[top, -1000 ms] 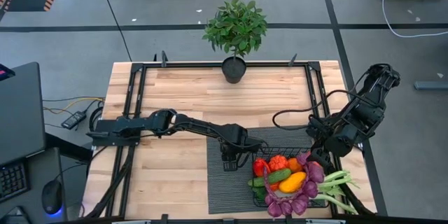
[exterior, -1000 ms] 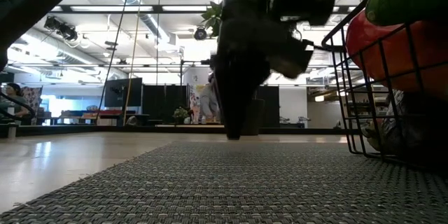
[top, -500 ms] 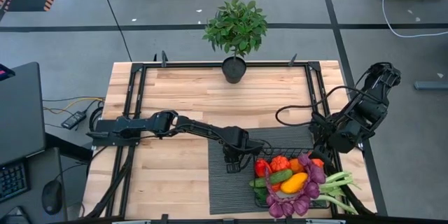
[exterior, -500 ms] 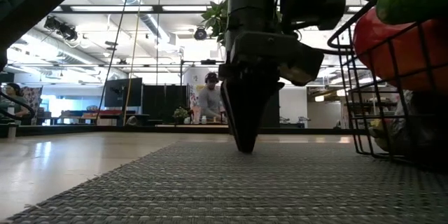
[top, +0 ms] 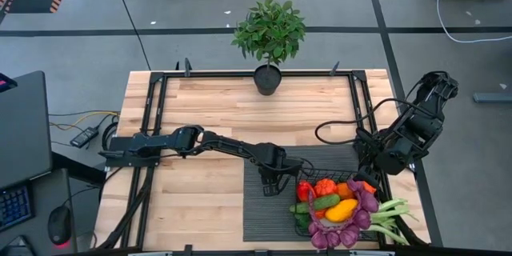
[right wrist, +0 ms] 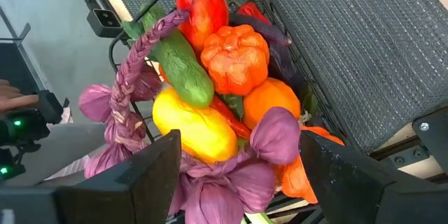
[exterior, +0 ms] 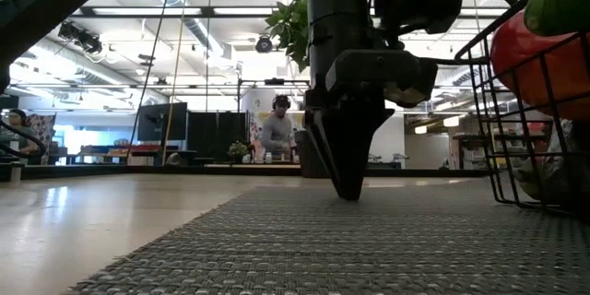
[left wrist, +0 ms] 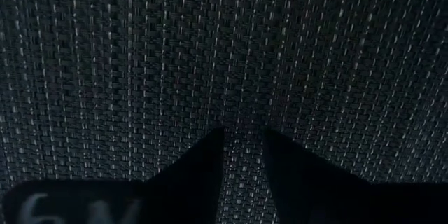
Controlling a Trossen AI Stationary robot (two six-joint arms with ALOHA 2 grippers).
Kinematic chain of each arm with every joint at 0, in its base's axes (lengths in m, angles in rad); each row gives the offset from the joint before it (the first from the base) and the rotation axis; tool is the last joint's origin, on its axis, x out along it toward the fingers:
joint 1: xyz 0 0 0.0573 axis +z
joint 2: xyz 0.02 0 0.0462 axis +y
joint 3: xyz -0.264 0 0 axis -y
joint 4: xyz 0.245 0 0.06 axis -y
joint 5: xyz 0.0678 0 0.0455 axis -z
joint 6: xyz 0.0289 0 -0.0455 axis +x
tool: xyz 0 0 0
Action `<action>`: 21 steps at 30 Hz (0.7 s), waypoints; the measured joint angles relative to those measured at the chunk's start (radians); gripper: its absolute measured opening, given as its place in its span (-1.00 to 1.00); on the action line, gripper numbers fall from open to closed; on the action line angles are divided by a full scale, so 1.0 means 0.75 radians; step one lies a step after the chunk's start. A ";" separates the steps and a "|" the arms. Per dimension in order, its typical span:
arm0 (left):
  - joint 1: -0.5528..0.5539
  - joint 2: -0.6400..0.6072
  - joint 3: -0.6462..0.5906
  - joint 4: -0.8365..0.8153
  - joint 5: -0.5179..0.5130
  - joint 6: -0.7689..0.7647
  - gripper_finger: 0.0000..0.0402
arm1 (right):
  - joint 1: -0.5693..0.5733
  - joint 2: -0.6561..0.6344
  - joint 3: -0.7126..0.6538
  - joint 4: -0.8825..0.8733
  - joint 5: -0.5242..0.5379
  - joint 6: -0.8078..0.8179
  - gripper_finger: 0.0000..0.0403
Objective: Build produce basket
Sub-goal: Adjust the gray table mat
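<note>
On the dark mat [top: 272, 212], near the table's front right corner, your basket [top: 301, 226] sits heaped with produce [top: 340, 206].

Your left gripper [top: 274, 184] points straight down with its tips at the mat just left of the basket; the two fingers [left wrist: 203, 164] are nearly together with only a thin gap and nothing between them. Your right gripper [right wrist: 238, 182] hovers behind the basket, spread wide and empty. Judge the wire basket as stiff and light but top-heavy: the yellow pepper [right wrist: 196, 122], cucumber [right wrist: 178, 59] and purple braided pieces [right wrist: 140, 77] look soft, smooth and loosely piled, so they may roll out. Take hold of the rim wire at a side, not the produce, and slide rather than tilt.
</note>
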 joint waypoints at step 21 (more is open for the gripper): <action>-0.010 -0.234 -0.005 -0.450 0.012 -0.014 -0.50 | -0.002 -0.043 0.000 -0.060 0.132 0.005 0.39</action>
